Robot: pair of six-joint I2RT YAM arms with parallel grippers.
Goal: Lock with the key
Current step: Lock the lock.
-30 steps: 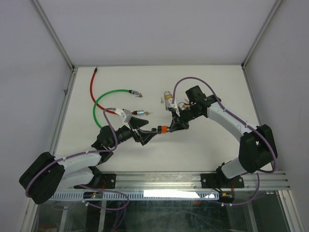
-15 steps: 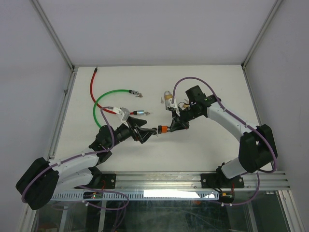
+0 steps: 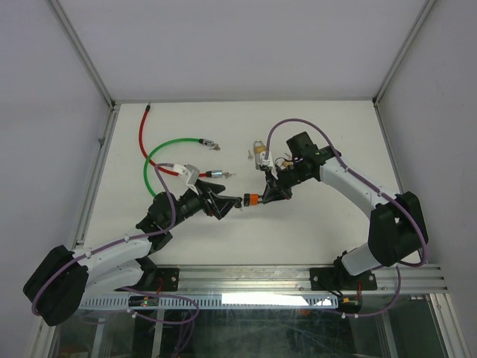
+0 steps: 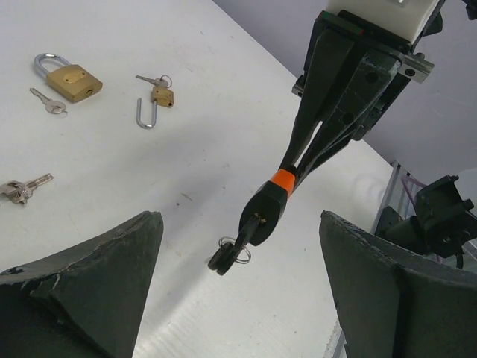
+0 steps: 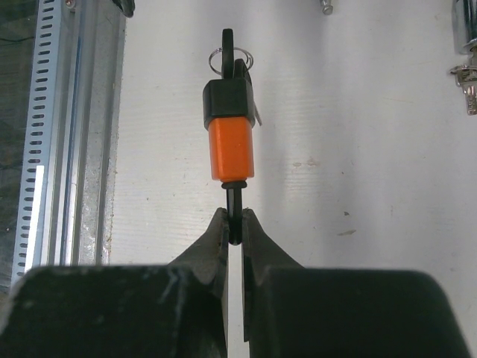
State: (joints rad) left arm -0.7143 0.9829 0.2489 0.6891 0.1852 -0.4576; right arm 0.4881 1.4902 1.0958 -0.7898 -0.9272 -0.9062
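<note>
Padlock (image 3: 251,200): orange body, black end cap, near mid-table (image 3: 313,231), btwn the two arms. Pinched by its thin black shackle in right gripper (image 3: 263,196), tips clenched tight on shackle; in right wrist view, body (image 5: 230,149) straight out ahead of the tips (image 5: 234,224), in line w/ fingers. Lifted off the surface, not resting on it.

Key (image 5: 229,46): black head w/ wire ring, at padlock's far end, opp. the shackle. Same in left wrist view: key (image 4: 223,257) hanging off the low end of padlock (image 4: 264,212), orange band up by right gripper (image 4: 298,160).

Left gripper (image 3: 226,203): released, spread wide, gripping nothing. Faces key end of padlock from the left; in top view, tips just beside key. In left wrist view, both fingers (image 4: 104,280) low in frame, one each side, key in the gap btwn them but not touching either.

Rest of table, far side:
- brass padlock (image 4: 68,78), shackle closed, loose key (image 4: 46,103) just beside
- smaller brass lock (image 4: 158,101), shackle swung open, keys attached
- key bunch (image 4: 19,188) at left edge
- green cable (image 3: 160,153) & red cable (image 3: 143,138), curled at far left, well apart from the held padlock
</note>
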